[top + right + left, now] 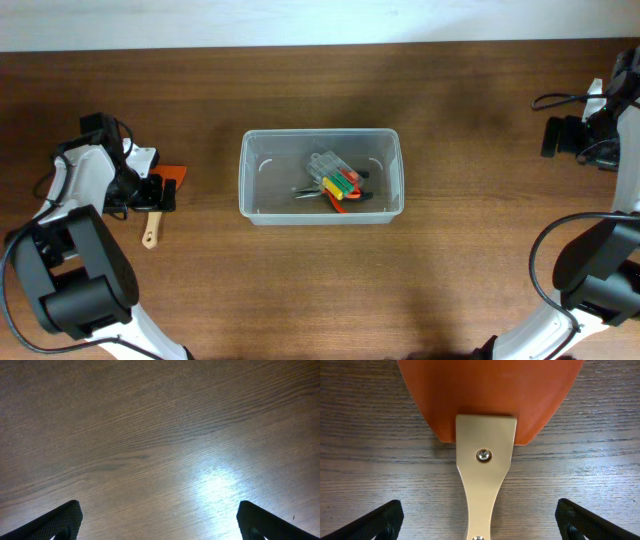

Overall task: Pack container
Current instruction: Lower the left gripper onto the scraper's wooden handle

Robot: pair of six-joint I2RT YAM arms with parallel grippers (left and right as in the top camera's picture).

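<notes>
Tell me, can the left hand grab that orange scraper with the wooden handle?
Probably yes. The left hand hangs open right over the scraper, its fingers on either side of the wooden handle, and nothing lies in between. It looks like it only needs to come down and close.

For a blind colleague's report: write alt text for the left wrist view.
An orange-bladed scraper with a pale screwed-on handle lies on the wood-grain table, its handle centred between the open left gripper's black fingers.
</notes>
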